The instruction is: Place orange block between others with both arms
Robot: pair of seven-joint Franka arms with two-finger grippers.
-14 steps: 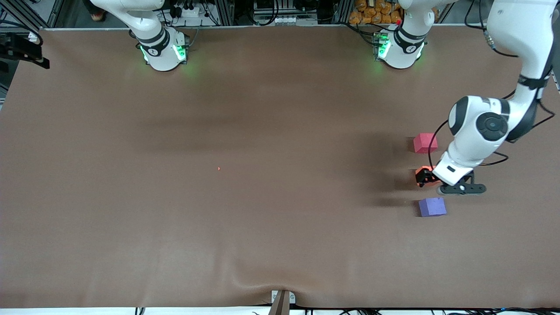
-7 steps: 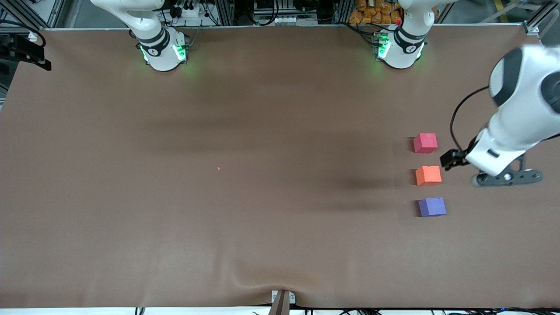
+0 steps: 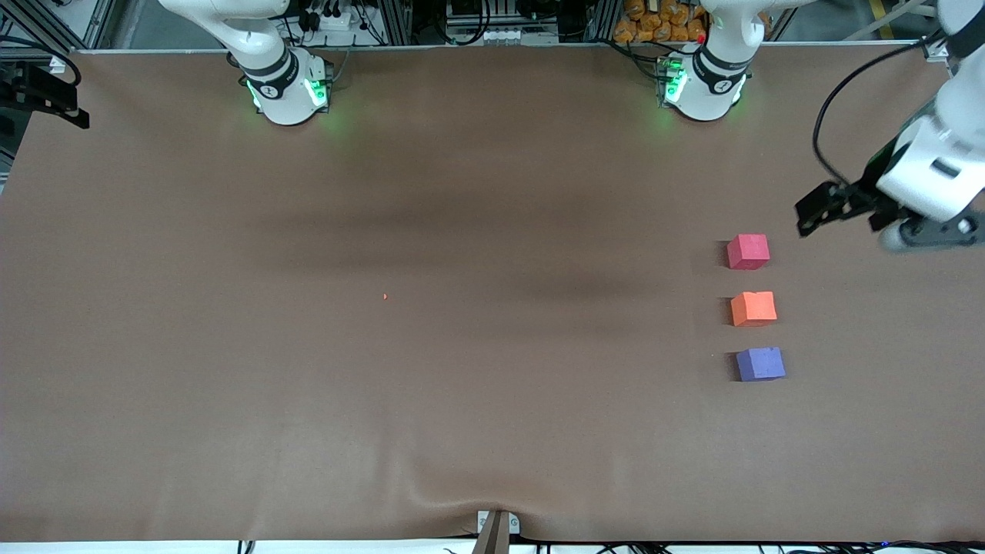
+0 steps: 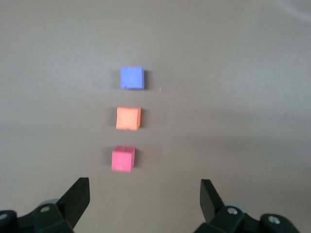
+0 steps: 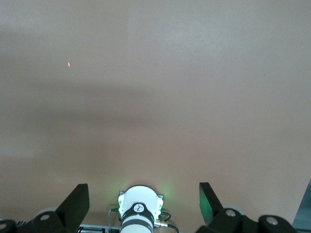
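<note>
The orange block (image 3: 752,308) rests on the brown table in a line between the pinkish-red cube (image 3: 747,251) and the purple-blue cube (image 3: 760,364), with a gap on each side. My left gripper (image 3: 816,209) hangs open and empty in the air, over bare table beside the pinkish-red cube toward the left arm's end. Its wrist view looks down on the purple-blue cube (image 4: 131,77), the orange block (image 4: 128,118) and the pinkish-red cube (image 4: 122,159), past the left gripper (image 4: 144,183). My right gripper (image 5: 142,186) stands open and empty, high over its own base (image 5: 140,208).
Both arms' green-lit bases (image 3: 288,88) (image 3: 702,85) stand along the table's edge farthest from the front camera. A tiny orange speck (image 3: 385,296) lies mid-table. A small bracket (image 3: 496,527) sits at the nearest edge, where the brown cover wrinkles.
The left gripper has lifted away from around the orange block and swung off toward the left arm's end of the table. The block stays put between the two cubes.
</note>
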